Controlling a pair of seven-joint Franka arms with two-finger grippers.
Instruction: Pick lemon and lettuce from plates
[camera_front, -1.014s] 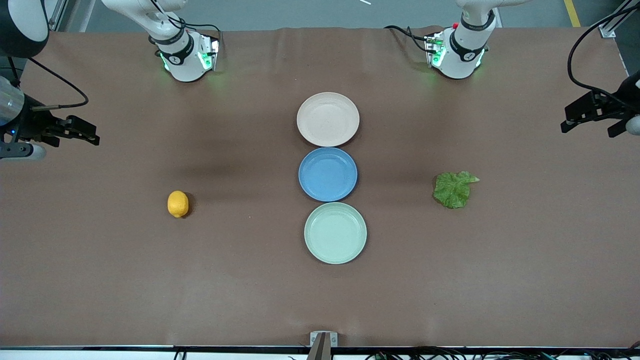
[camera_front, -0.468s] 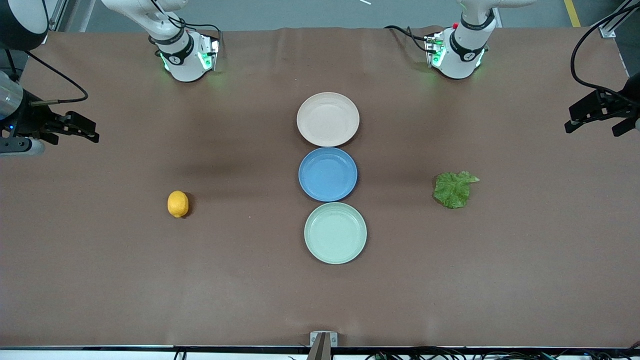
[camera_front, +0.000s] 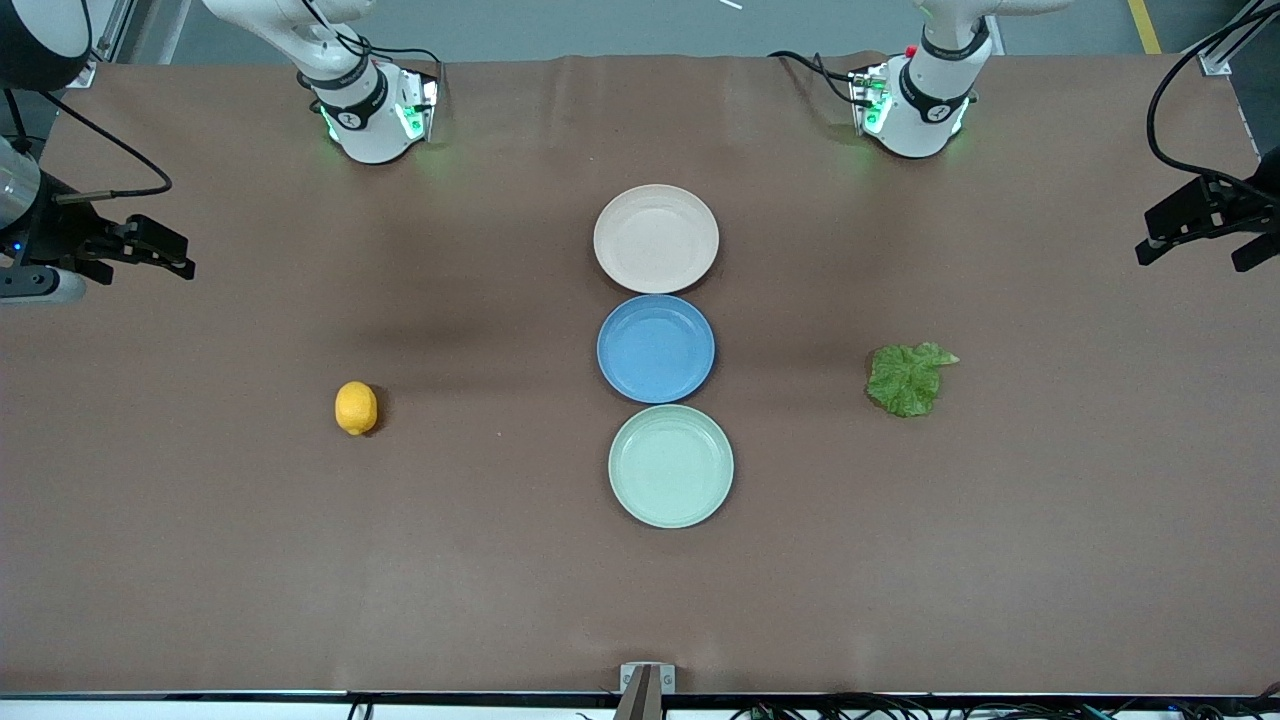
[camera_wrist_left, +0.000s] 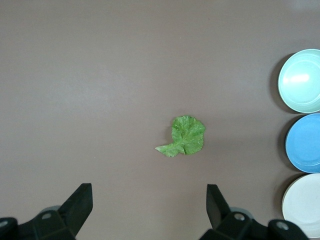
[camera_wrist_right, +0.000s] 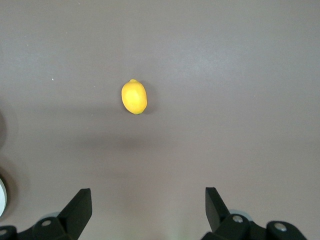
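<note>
The lemon (camera_front: 356, 408) lies on the bare table toward the right arm's end; it also shows in the right wrist view (camera_wrist_right: 134, 97). The lettuce (camera_front: 908, 378) lies flat on the bare table toward the left arm's end and shows in the left wrist view (camera_wrist_left: 186, 136). The beige-pink plate (camera_front: 656, 238) and the mint green plate (camera_front: 671, 466) stand empty in the table's middle. My right gripper (camera_front: 175, 252) is open and empty, high over the right arm's end of the table. My left gripper (camera_front: 1190, 262) is open and empty, high over the left arm's end.
An empty blue plate (camera_front: 656, 348) sits between the two pale plates, in one row with them. The brown table cover (camera_front: 480, 560) spreads wide around the lemon and lettuce. The arm bases (camera_front: 370, 110) stand along the table edge farthest from the front camera.
Both grippers have risen slightly over their own ends of the table. The lemon, lettuce and plates have not moved.
</note>
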